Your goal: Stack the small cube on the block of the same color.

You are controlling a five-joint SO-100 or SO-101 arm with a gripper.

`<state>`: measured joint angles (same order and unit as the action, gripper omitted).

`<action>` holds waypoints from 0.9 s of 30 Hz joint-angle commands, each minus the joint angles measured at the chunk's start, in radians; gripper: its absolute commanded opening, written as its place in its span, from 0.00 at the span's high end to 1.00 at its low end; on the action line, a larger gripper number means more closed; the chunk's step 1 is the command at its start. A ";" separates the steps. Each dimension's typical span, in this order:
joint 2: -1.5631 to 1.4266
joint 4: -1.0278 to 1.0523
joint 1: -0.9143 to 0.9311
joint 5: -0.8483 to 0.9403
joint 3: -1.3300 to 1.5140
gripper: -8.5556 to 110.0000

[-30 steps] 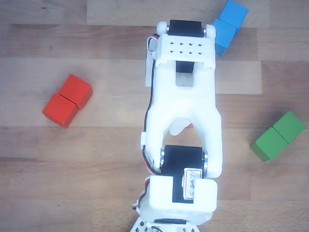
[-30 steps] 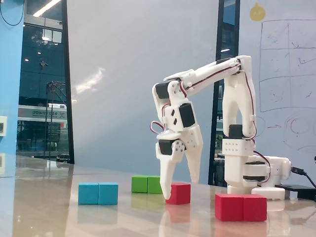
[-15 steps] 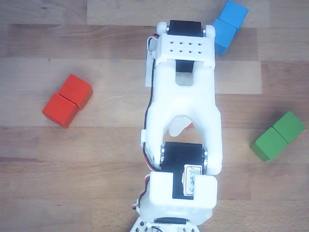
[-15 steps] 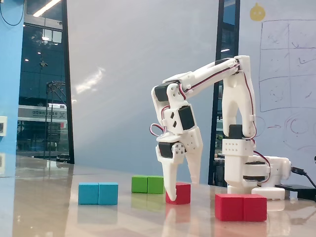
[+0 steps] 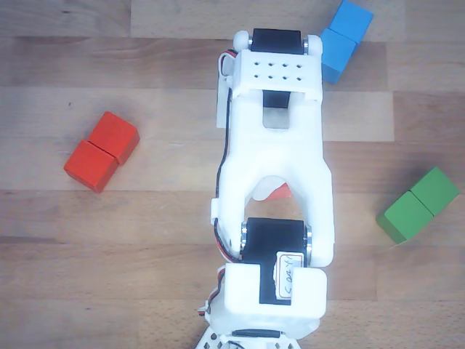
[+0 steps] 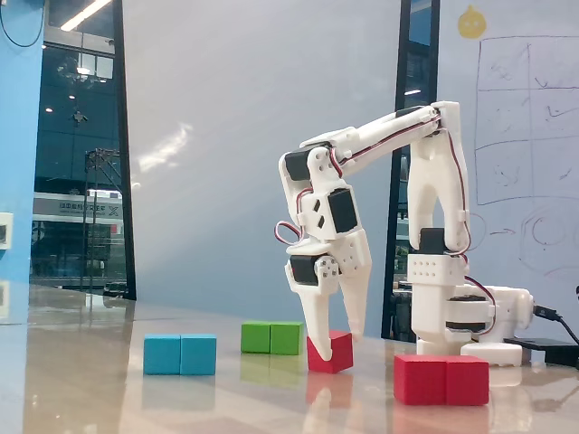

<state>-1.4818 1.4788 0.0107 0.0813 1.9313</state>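
In the fixed view the small cube (image 6: 333,354), plain red, sits tilted between the fingers of my gripper (image 6: 336,345), which is shut on it just above the table. The red two-cube block (image 6: 441,380) lies apart, to the cube's right and nearer the camera. In the other view, looking down, the arm (image 5: 275,153) hides the gripper. Only a red sliver of the small cube (image 5: 282,193) shows under it. There the red block (image 5: 102,150) lies at the left.
A blue two-cube block (image 6: 180,353) lies left of the gripper and a green one (image 6: 271,337) behind it. From above, the blue block (image 5: 341,38) is at the top right and the green block (image 5: 419,205) at the right. The arm base (image 6: 461,316) stands at the right.
The fingers have closed on the small cube. It now sits tilted, where before it lay flat on the table. The wrist has barely moved.
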 commanded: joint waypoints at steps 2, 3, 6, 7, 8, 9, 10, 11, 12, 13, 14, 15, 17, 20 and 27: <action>-0.029 0.006 0.009 0.005 -0.011 0.86; -0.031 0.006 0.009 0.005 -0.012 0.86; -0.069 0.014 0.009 0.006 -0.021 0.86; -0.087 0.015 0.011 0.006 -0.029 0.86; -0.107 0.015 0.011 0.006 -0.038 0.86; -0.126 0.015 0.011 0.006 -0.051 0.86; -0.141 0.015 0.011 0.006 -0.061 0.86; -0.156 0.015 0.009 0.008 -0.075 0.86; -0.169 0.017 0.009 0.008 -0.089 0.86; -0.179 0.018 0.009 0.008 -0.101 0.86; -0.190 0.026 0.009 0.008 -0.115 0.86; -0.199 0.038 0.006 0.008 -0.130 0.86; -0.215 0.069 0.000 0.008 -0.167 0.86; -0.236 0.115 -0.002 0.008 -0.239 0.86; -0.290 0.218 -0.023 0.008 -0.460 0.86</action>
<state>-1.6644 1.6414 0.0138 0.0813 1.6598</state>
